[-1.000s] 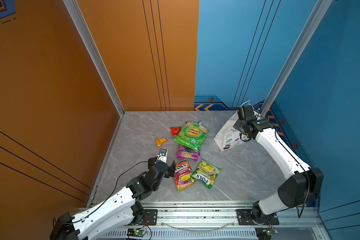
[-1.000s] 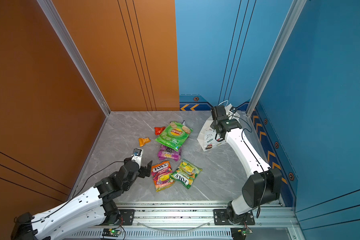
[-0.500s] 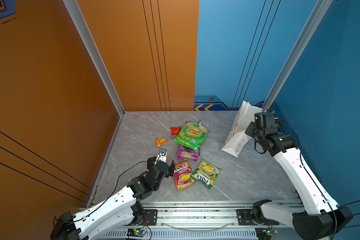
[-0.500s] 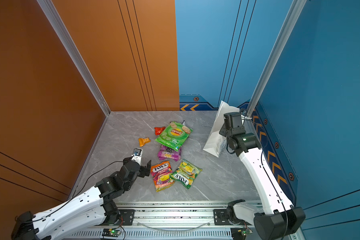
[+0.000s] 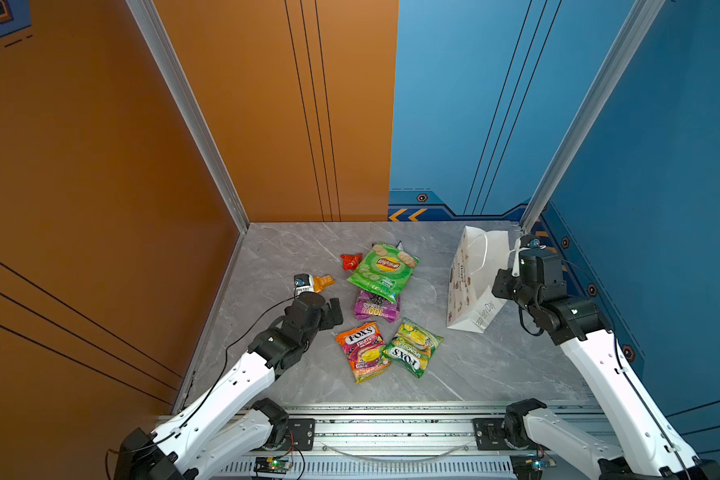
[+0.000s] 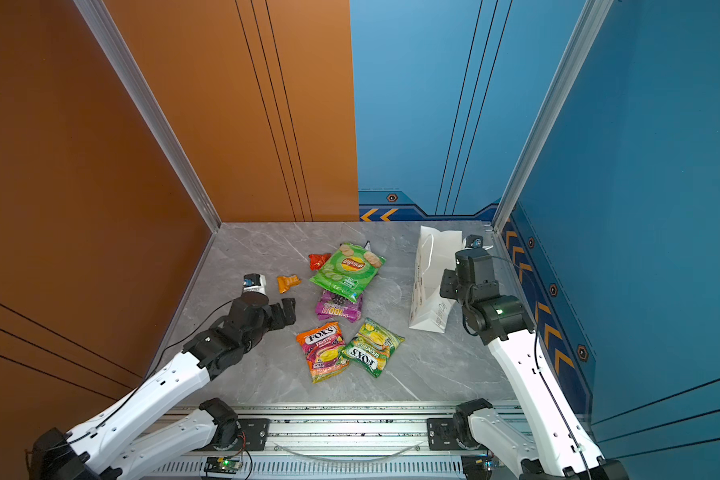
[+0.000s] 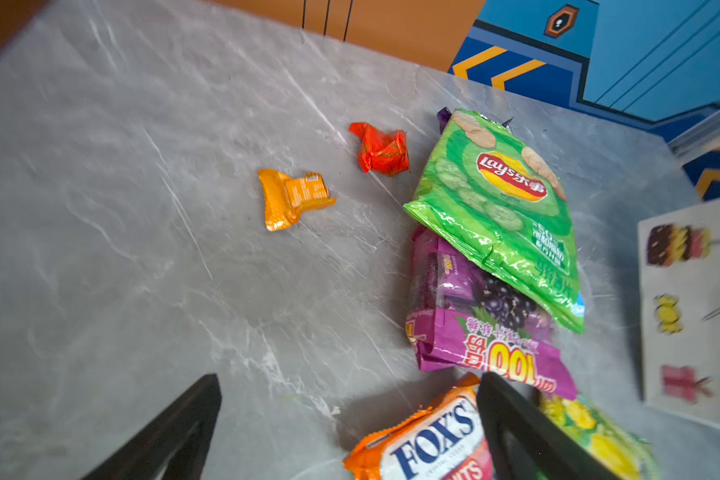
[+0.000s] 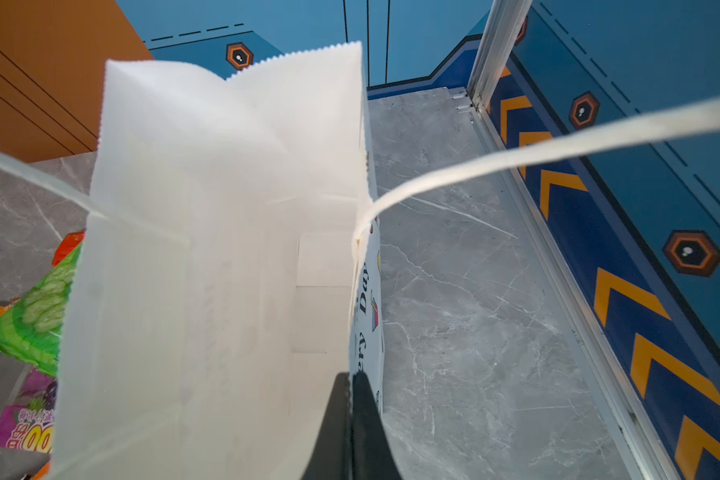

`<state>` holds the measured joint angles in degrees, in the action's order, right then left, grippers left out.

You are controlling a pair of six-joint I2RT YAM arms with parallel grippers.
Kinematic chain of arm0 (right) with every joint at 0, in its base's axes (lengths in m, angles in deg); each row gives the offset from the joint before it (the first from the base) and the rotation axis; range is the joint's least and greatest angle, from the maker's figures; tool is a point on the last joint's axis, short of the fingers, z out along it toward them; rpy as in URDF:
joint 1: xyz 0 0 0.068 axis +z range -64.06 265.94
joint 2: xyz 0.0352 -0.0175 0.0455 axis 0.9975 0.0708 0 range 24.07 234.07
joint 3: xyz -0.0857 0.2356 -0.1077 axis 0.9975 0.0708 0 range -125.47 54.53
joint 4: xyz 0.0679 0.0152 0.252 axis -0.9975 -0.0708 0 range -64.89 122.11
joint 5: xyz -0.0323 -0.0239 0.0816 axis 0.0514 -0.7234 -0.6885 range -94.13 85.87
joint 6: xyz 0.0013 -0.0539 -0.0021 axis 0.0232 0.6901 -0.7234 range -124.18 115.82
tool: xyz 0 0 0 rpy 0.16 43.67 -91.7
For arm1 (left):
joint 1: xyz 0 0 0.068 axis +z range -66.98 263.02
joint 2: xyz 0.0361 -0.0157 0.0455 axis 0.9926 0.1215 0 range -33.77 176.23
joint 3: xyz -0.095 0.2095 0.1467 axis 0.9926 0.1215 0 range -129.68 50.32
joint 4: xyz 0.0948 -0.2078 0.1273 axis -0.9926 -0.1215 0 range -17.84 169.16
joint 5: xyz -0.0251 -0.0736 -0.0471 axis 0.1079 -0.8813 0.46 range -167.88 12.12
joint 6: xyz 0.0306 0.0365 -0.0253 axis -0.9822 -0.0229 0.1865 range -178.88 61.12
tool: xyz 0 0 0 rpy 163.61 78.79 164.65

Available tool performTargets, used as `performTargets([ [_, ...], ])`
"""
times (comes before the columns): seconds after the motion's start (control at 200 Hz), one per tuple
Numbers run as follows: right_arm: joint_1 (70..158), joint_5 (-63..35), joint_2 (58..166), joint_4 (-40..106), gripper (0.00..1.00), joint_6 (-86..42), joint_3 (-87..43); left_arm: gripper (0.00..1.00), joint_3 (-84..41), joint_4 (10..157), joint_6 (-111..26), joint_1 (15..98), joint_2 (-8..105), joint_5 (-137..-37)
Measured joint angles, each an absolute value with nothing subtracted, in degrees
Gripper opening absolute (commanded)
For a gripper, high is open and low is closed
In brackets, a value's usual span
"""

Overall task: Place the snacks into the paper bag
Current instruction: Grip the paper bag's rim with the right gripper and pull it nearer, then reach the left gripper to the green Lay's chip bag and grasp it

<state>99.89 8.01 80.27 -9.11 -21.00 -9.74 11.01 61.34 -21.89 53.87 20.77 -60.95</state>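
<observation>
Paper bag point(image 5: 474, 282) stands on its base toward the far right corner of the worktop point(image 5: 495, 365), mouth open upward. Whether it is dead upright I cannot tell. "Happy Every Day" print faces the right edge. One white cord handle point(image 5: 481, 253) lies loose against the bag's left face.

Right gripper point(image 8: 351, 380): jaws closed tight, pinching the top rim of the bag's right-hand wall. The other cord handle point(image 8: 558, 145) stretches across the right wrist view.

Snacks all lie outside the bag, mid-worktop, well apart from it:
- Green Lay's chip bag point(image 5: 383, 268), farthest back, its near end overlapping the purple packet point(image 5: 377, 307).
- Orange FOX'S bag point(image 5: 362, 347) and green FOX'S bag point(image 5: 412, 347), side by side and touching, nearer the front edge.
- Small red packet point(image 5: 351, 261), crumpled, just beside the Lay's bag's far left corner.
- Small orange packet point(image 5: 323, 282), left of the red one, on bare worktop.

Left gripper point(image 5: 335, 309): jaws spread wide, holding nothing. It hangs well above the worktop left of the purple packet, one finger point(image 7: 516, 424) above the orange FOX'S bag's edge.
</observation>
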Motion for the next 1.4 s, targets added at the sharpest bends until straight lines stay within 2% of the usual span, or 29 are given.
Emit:
performTargets([
  [0.105, 100.3, 6.1, 78.4, -6.7, 0.00, -20.8, -6.7, 0.98, 8.9, 61.4, -15.4, 57.3, 25.7, -66.8],
  [0.29, 100.5, 3.1, 74.5, -2.1, 0.00, -20.9, -2.7, 0.98, 4.2, 63.6, -8.1, 57.5, 36.5, -73.8],
  [0.526, 99.0, 0.3, 74.0, -0.2, 0.00, -22.0, -2.4, 1.00, -19.5, 57.9, -11.1, 59.8, 56.7, -75.2],
  [0.646, 97.8, -1.0, 74.0, -0.1, 0.00, -22.7, -2.2, 0.99, -22.3, 58.8, -10.3, 61.3, 61.3, -78.2],
  [0.876, 96.3, -3.0, 74.0, 0.2, 0.00, -23.7, -2.0, 0.87, -23.3, 58.7, -6.8, 58.2, 68.5, -82.6],
  [0.896, 96.0, -3.1, 74.0, 0.2, 0.00, -23.7, -2.0, 0.82, -23.4, 58.8, -6.3, 58.0, 68.9, -82.8],
  [0.986, 95.6, -3.9, 74.0, 0.2, 0.00, -23.8, -1.9, 0.74, -23.8, 59.5, -4.7, 57.0, 70.1, -83.7],
  [1.076, 95.5, -4.4, 74.0, 0.4, 0.00, -24.0, -1.8, 0.61, -24.2, 60.7, -3.6, 56.6, 71.0, -84.5],
  [1.396, 95.0, -5.7, 74.5, 0.8, 0.00, -24.2, -1.8, 0.31, -25.9, 65.3, -2.0, 56.6, 73.6, -85.2],
])
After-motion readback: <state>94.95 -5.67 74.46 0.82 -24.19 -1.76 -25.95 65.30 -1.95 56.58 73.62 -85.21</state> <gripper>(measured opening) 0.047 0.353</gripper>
